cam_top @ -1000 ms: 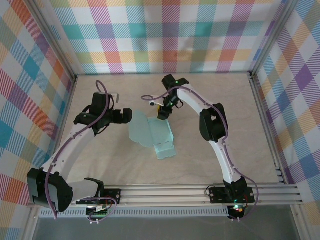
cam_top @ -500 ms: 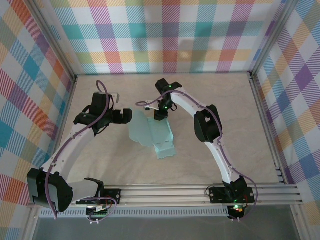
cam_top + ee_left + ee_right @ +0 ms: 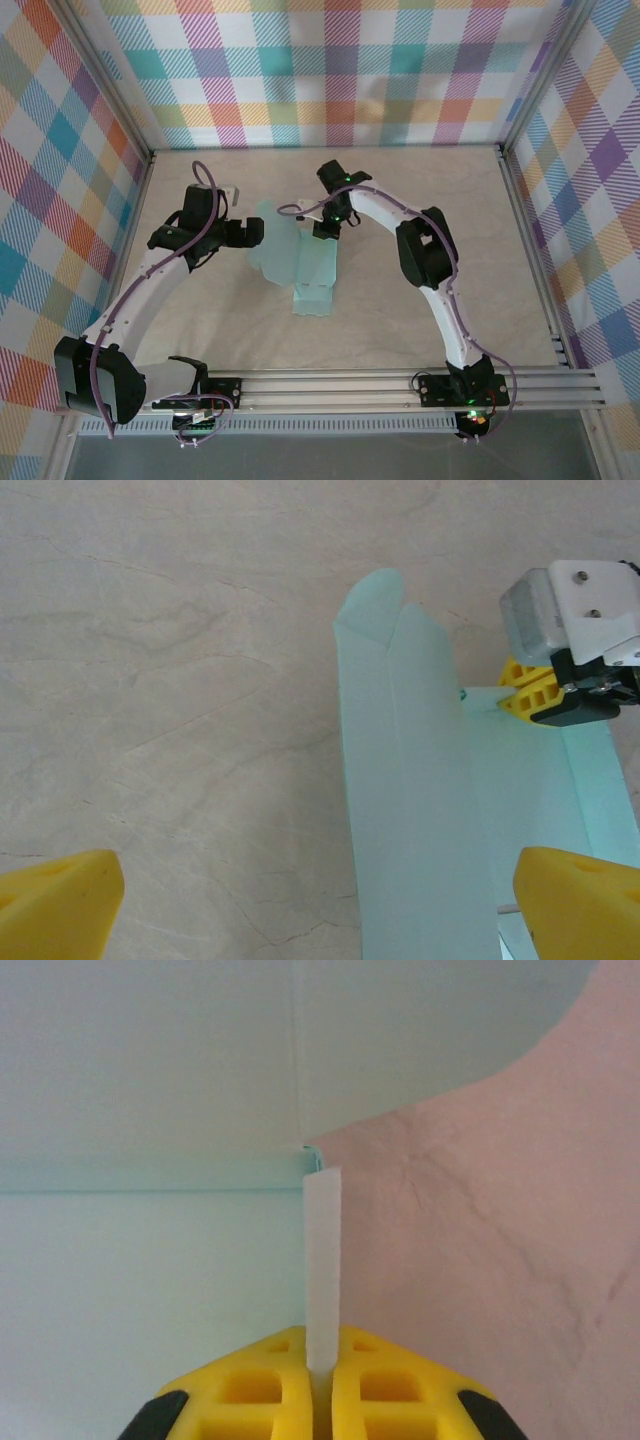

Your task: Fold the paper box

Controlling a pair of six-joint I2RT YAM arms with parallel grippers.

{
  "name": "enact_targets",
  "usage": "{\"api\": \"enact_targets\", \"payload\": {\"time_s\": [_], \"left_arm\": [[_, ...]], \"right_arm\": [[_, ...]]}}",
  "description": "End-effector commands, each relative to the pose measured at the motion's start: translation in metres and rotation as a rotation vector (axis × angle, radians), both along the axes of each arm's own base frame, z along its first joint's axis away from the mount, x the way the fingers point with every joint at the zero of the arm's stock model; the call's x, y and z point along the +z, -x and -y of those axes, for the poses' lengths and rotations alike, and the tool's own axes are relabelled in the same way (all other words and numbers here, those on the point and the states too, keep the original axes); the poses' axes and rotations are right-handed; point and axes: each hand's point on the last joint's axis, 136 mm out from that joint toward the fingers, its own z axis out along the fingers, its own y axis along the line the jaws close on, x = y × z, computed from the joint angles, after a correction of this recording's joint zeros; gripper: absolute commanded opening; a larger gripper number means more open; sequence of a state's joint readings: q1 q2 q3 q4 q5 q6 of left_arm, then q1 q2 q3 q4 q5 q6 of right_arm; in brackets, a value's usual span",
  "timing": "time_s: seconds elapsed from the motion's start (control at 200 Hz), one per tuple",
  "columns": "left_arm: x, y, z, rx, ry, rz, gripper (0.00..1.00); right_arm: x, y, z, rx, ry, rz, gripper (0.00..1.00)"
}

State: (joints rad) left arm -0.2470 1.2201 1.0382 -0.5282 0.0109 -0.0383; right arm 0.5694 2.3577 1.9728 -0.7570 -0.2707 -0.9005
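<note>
Two arms share a pale table (image 3: 450, 300), and the paper box (image 3: 300, 265) lies near its middle, partly folded. At the box's left edge the left gripper (image 3: 254, 232) hovers with fingers spread wide, holding nothing. At the box's far edge the right gripper (image 3: 320, 1365) pinches a thin upright flap (image 3: 322, 1250) between pressed fingers. Folding looks partly done, with the near wall and lid still open.

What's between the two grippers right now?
A flap of the paper box lies between the left gripper and the right gripper, clearest in the top view.
</note>
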Motion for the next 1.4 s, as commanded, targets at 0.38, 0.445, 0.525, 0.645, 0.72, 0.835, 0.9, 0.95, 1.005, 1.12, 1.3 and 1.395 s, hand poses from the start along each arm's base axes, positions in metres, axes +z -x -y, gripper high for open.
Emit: {"api": "enact_targets", "payload": {"time_s": [0.38,0.445,0.525,0.645,0.72,0.835,0.9,0.95,1.005,1.12,1.3,1.395], "left_arm": [[0.01,-0.025,0.084,-0.224,0.083,0.121,1.0],[0.012,-0.023,0.106,-0.313,0.044,0.17,1.0],[0.006,-0.01,0.135,-0.464,0.007,0.205,1.0],[-0.01,0.011,0.173,-0.664,-0.023,0.247,1.0],[-0.023,0.008,0.181,-0.674,-0.01,0.231,1.0],[-0.038,-0.012,0.181,-0.55,0.014,0.187,1.0],[-0.04,-0.021,0.18,-0.466,0.059,0.167,1.0],[-0.042,-0.026,0.178,-0.397,0.098,0.149,1.0],[-0.046,-0.031,0.174,-0.3,0.148,0.121,1.0],[-0.059,-0.036,0.176,-0.158,0.294,0.022,1.0],[-0.091,-0.038,0.187,0.07,0.511,-0.169,0.98],[-0.092,-0.043,0.204,0.037,0.518,-0.183,0.8]], "right_arm": [[0.051,-0.049,0.128,-0.895,-0.112,0.179,0.0],[0.048,-0.036,0.148,-1.03,-0.104,0.142,0.01],[0.044,-0.012,0.162,-1.176,-0.155,0.045,0.0],[0.039,0.019,0.176,-1.263,-0.186,-0.002,0.0],[0.032,0.033,0.195,-1.355,-0.148,0.008,0.0],[0.024,0.047,0.219,-1.53,-0.153,0.016,0.0],[0.02,0.052,0.224,-1.588,-0.183,0.011,0.0],[0.018,0.055,0.228,-1.619,-0.192,0.012,0.0],[0.017,0.056,0.23,-1.637,-0.193,0.016,0.0],[0.016,0.054,0.233,-1.665,-0.179,0.018,0.01],[0.014,0.049,0.233,-1.696,-0.18,0.011,0.01],[0.015,0.047,0.23,-1.685,-0.188,0.005,0.0]]}}
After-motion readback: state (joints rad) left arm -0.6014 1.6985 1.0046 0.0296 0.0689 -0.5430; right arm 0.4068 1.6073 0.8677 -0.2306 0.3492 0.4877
